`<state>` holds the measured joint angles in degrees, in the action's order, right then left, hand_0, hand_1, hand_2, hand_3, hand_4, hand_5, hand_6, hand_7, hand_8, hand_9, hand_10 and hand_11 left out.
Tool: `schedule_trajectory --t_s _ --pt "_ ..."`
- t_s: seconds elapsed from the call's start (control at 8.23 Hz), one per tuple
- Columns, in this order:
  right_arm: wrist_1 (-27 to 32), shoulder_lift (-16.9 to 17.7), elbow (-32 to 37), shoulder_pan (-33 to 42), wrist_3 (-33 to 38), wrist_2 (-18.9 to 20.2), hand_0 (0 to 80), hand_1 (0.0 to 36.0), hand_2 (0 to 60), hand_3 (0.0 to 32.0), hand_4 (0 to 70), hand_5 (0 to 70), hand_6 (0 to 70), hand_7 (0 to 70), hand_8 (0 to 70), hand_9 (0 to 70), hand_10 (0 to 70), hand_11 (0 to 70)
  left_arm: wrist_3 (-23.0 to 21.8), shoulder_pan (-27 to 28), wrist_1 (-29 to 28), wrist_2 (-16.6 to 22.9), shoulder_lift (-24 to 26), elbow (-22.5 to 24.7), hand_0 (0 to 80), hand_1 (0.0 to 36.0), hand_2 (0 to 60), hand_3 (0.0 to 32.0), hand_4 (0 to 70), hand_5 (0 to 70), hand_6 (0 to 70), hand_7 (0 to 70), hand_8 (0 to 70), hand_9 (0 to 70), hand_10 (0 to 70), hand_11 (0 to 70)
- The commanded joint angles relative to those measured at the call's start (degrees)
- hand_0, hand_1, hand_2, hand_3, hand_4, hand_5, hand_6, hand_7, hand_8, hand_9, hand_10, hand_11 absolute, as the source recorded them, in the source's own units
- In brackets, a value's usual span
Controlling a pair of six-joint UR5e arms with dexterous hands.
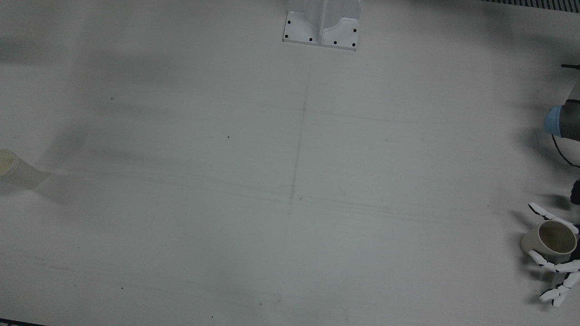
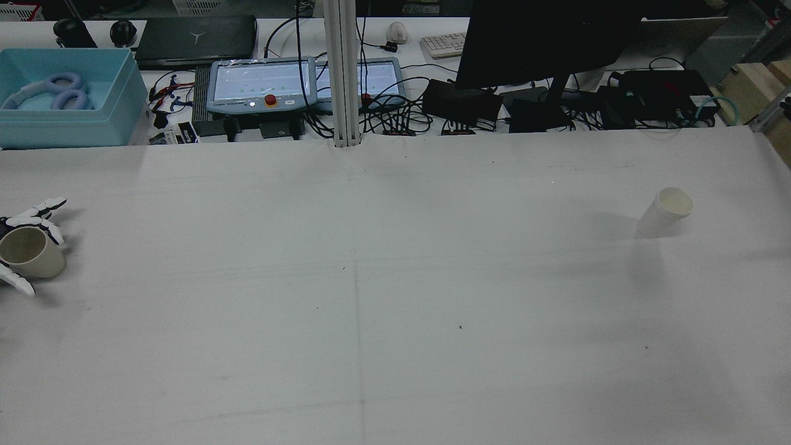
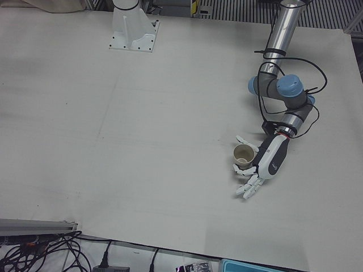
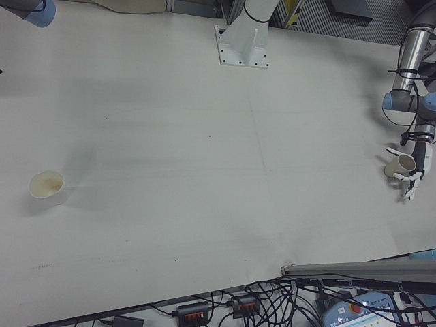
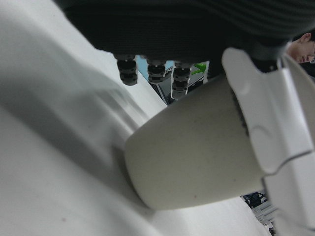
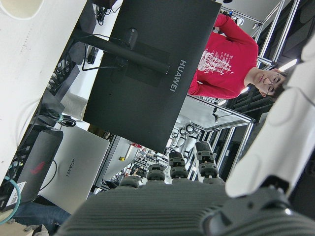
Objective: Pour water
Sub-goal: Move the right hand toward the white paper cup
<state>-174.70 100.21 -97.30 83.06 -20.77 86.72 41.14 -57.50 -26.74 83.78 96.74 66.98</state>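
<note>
A beige cup (image 1: 550, 239) stands on the white table near the edge on my left arm's side. It also shows in the rear view (image 2: 28, 252) and the left-front view (image 3: 244, 154). My left hand (image 3: 269, 161) lies beside it with the palm against its wall. The thumb and one finger flank the cup, the other fingers are stretched out, and the hand is open. The left hand view shows the cup (image 5: 197, 157) close against the palm. A second, white cup (image 2: 666, 212) stands far across the table (image 1: 11, 170). My right hand (image 6: 275, 128) shows only in its own view, raised and holding nothing.
The arms' white pedestal base (image 1: 322, 25) stands at the table's back edge. Beyond the far edge are a monitor (image 2: 544, 37), teach pendants (image 2: 259, 83), cables and a blue bin (image 2: 65, 99). A person in red (image 6: 226, 59) stands beyond the monitor.
</note>
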Motion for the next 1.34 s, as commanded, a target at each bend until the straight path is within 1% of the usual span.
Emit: schedule_trajectory --t_s 0.0,0.12,0.24,0.36,0.49,0.61,0.73,0.85,0.97,1.09,1.21 --pt "0.1 0.6 -0.4 1.5 0.3 0.1 45.9 7.3 0.0 0.0 4.3 16.2 4.7 13.2 5.2 4.7 0.0 0.0 -1.5 0.1 0.7 -0.1 0.1 0.9 60.3 31.0 60.0 0.0 70.0 70.0 12.2 17.6 10.5 6.1 9.0 14.2" --pt "0.1 0.6 0.2 1.5 0.3 0.0 45.9 7.0 0.0 0.0 4.9 16.2 5.1 13.7 5.7 5.1 0.0 0.0 -2.6 0.0 1.9 -0.1 0.0 2.3 59.2 36.0 60.0 0.0 70.0 70.0 12.9 19.1 10.8 6.8 9.9 16.0" --pt "1.0 0.5 2.5 1.3 0.3 -0.1 45.8 7.3 0.0 0.0 5.0 16.2 5.5 13.9 6.5 5.9 0.0 0.0 -4.3 0.0 4.2 -0.1 0.0 4.5 57.8 36.0 60.0 0.0 70.0 70.0 12.2 19.5 10.5 6.8 9.7 15.6" --pt "2.3 0.1 4.7 1.2 0.2 0.1 45.7 7.6 0.0 0.0 5.1 16.1 5.9 14.2 6.8 6.3 0.0 0.0 -6.1 0.0 8.4 -0.3 0.0 8.4 57.9 36.0 60.0 0.0 70.0 70.0 11.9 19.8 10.3 6.7 9.6 15.4" --pt "5.1 0.2 7.8 1.2 0.2 0.2 45.2 7.4 0.0 0.0 5.3 15.5 6.4 13.8 7.3 6.7 0.0 0.0 -7.5 0.0 12.6 -1.3 0.0 12.6 58.8 36.0 60.0 0.0 70.0 70.0 11.8 20.0 10.3 6.8 9.3 15.0" --pt "9.2 0.0 12.1 1.2 0.3 0.2 45.2 7.4 0.1 0.0 7.2 15.7 7.4 15.0 7.8 7.3 0.0 0.0 -7.9 0.2 15.3 -1.5 0.1 15.7 59.8 36.0 60.0 0.0 70.0 70.0 11.7 20.1 10.4 7.1 9.2 15.0" --pt "12.3 -1.0 17.4 0.3 -0.1 0.2 45.7 8.3 1.9 0.0 9.1 16.4 8.4 15.9 8.1 7.8 0.0 0.4 -8.1 0.2 17.6 -1.5 0.9 17.9 59.3 36.0 60.0 0.0 70.0 70.0 11.9 20.2 10.4 7.0 9.1 14.8" --pt "14.9 -4.9 24.0 -0.7 -0.7 0.2 46.5 9.5 3.2 0.0 12.3 18.4 10.2 18.3 8.8 9.0 0.2 1.1 -8.4 0.2 18.0 -1.5 1.1 18.9 59.4 36.0 60.0 0.0 70.0 70.0 12.4 20.5 10.4 7.0 8.7 14.2" --pt "17.9 -8.4 30.2 -2.2 -1.4 0.2 47.2 10.9 4.7 0.0 14.9 19.3 11.6 19.8 9.6 9.8 0.7 1.8 -9.9 0.4 19.4 -1.5 1.2 20.4 60.3 36.0 60.0 0.0 70.0 70.0 12.5 20.6 10.3 6.8 8.4 13.7" --pt "19.5 -11.2 33.1 -3.5 -4.6 0.1 46.9 9.8 3.1 0.0 15.8 18.9 11.7 20.0 8.9 8.8 0.3 1.3 -10.7 0.6 21.3 -2.1 1.3 22.0 60.9 36.0 60.0 0.0 70.0 70.0 12.5 20.8 10.3 6.7 7.9 13.0" --pt "19.6 -14.2 35.8 -5.3 -7.2 -0.1 46.2 8.1 1.3 0.0 16.8 19.0 11.8 20.7 8.1 8.1 0.0 0.6 -10.8 0.6 22.1 -2.7 1.4 23.3 60.4 36.0 60.0 0.0 70.0 70.0 12.5 20.9 10.2 6.6 7.8 12.8"
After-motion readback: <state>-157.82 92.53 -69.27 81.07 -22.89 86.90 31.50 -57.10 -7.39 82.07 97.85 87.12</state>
